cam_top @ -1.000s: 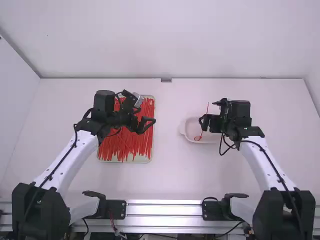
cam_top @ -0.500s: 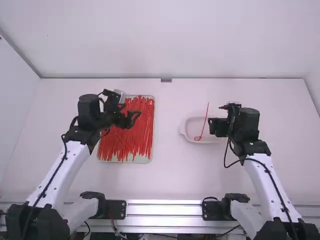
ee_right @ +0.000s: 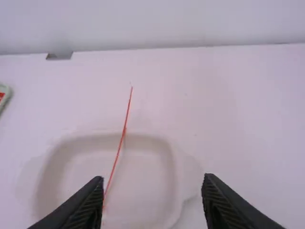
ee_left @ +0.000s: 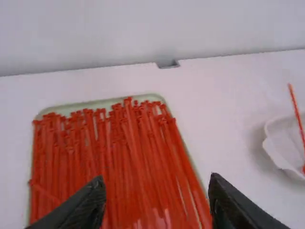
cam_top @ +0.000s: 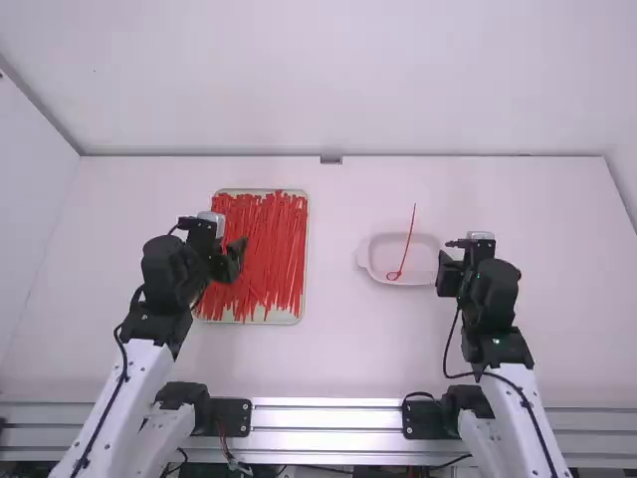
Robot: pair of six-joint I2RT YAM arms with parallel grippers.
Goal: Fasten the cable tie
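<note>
left gripper [cam_top: 231, 261]: fingers apart, nothing between them; over the near left part of the tray [cam_top: 303, 299]. Wrist view: left gripper [ee_left: 155, 177] above the pile.
right gripper [cam_top: 445, 271]: fingers spread, holding nothing; just beside the dish's right end, not touching it. Wrist view: right gripper [ee_right: 151, 177] faces the dish.
cable tie [cam_top: 407, 242]: single red one in the white dish [cam_top: 375, 261]; lower end on the dish floor, thin tail leaning over the far rim, tip above the table [cam_top: 478, 199].
pile of red ties [cam_top: 261, 254]: loose, packed lengthwise, covers nearly all of the tray; well apart from the dish.
obstructions: nothing between either gripper and the dish or tray.
other: small grey bracket [cam_top: 330, 158] at the table's far edge.
hidden: the tie's lower end [ee_right: 121, 138] goes behind one finger in the right wrist view; the left wrist view cuts off dish [ee_left: 285, 148] and tie [ee_left: 295, 112] at its edge. Can't tell whether the loop is fully closed.
</note>
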